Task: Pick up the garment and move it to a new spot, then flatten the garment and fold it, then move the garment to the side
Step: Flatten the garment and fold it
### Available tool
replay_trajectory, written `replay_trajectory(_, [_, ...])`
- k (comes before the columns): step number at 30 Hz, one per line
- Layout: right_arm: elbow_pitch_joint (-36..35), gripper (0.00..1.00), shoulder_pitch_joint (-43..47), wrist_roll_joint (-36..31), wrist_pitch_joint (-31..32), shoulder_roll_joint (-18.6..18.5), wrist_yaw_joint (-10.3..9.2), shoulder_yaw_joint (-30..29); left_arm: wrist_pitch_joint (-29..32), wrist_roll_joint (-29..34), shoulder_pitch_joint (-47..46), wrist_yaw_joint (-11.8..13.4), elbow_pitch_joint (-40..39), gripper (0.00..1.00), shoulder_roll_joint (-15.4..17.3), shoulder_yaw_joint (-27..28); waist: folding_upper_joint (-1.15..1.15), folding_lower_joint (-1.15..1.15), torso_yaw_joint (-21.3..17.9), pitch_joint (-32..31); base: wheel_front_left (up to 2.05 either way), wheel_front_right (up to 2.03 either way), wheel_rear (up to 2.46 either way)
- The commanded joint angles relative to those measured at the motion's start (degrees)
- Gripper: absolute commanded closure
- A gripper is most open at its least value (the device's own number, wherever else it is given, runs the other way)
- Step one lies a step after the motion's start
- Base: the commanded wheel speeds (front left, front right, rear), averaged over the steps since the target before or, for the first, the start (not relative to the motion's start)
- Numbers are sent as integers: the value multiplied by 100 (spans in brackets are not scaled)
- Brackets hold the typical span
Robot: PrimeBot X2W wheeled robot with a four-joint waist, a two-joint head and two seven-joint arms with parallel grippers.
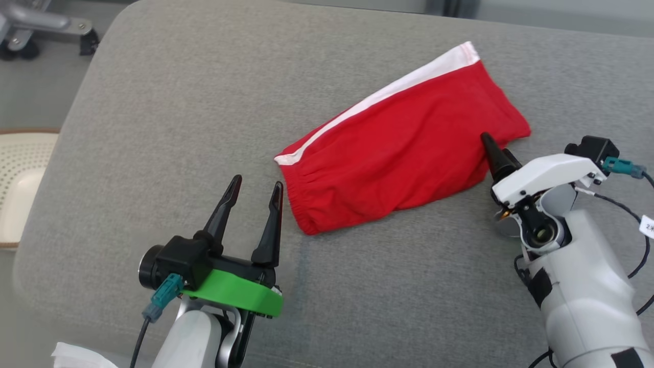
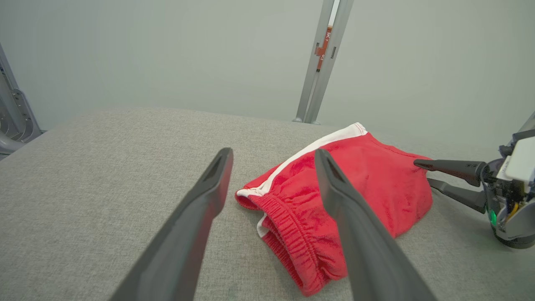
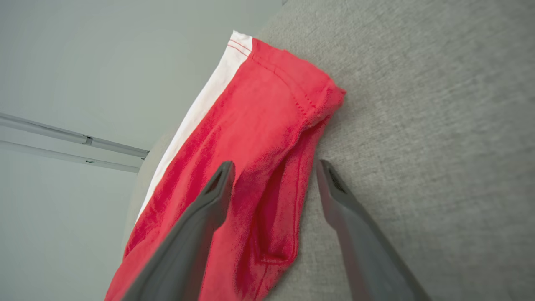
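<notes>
The garment (image 1: 403, 148) is a pair of red shorts with a white side stripe, folded over and lying flat on the grey padded surface (image 1: 153, 128). My left gripper (image 1: 258, 181) hovers open just left of the gathered waistband, with nothing between its fingers. From the left wrist view the garment (image 2: 368, 184) lies just past my left gripper (image 2: 272, 152). My right gripper (image 1: 490, 145) is open at the garment's right edge. In the right wrist view one finger of my right gripper (image 3: 274, 164) lies over the red cloth (image 3: 250, 138) and the other over bare grey fabric. The left wrist view also catches my right gripper (image 2: 422, 172).
A white perforated basket (image 1: 20, 174) stands off the surface's left edge, with a wheeled metal base (image 1: 51, 25) on the floor at the far left. A white scrap (image 1: 76, 358) shows at the bottom left. A metal post (image 2: 322, 62) rises behind the surface.
</notes>
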Motion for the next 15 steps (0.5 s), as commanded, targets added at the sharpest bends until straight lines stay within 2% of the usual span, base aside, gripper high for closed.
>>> replay_trajectory(1, [206,0,-131,-5,48,-16,1,-86,0,-52,-93,45,-9,0,10,-19,0,0,339,207,0,0,0])
replay_trajectory(15, [1803,0,-1110,-885,-38,12,2,-929,0,-264,-139,142,-88,0,9,-219,0,0,841,428,0,0,0])
